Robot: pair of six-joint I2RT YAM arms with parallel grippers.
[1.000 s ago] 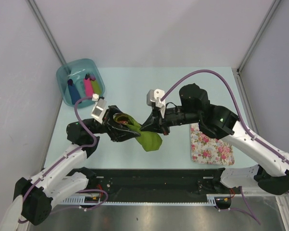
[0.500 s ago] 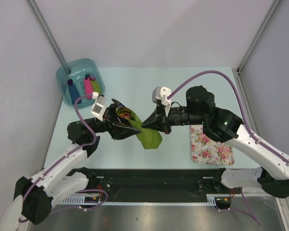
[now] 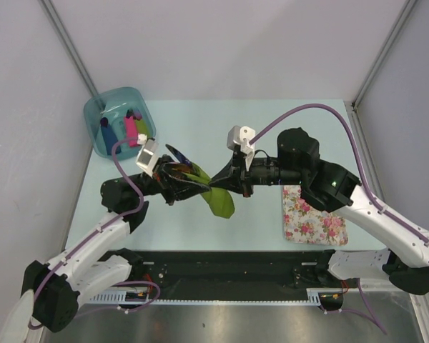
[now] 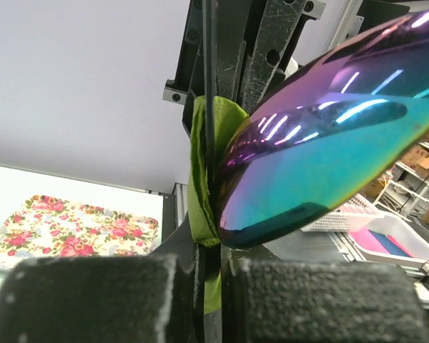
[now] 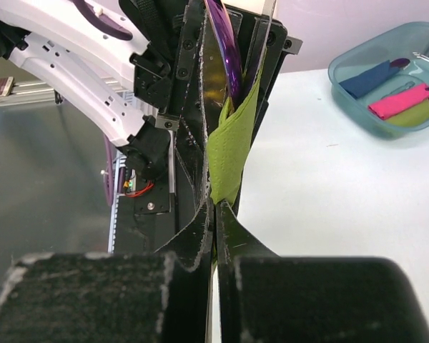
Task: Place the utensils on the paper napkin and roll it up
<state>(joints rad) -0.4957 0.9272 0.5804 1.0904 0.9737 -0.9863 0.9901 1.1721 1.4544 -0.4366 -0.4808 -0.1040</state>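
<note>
In the top view we saw the left end effector point(image 3: 180, 184) and right end effector point(image 3: 222, 184) meet mid-frame above the surface point(image 3: 200, 128), each pinching the paper napkin point(image 3: 220, 202); in the left wrist view the utensils point(image 4: 322, 143) filled the right; in the right wrist view the napkin rose centrally.

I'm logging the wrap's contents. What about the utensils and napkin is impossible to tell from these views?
Utensil count and handles: every view, wrapped inside the paper napkin; only a spoon bowl is clear.
Napkin's pinched edges: top view, covered by the left gripper and right gripper.
Floral mat: far corner, top view, under the right arm.
</note>
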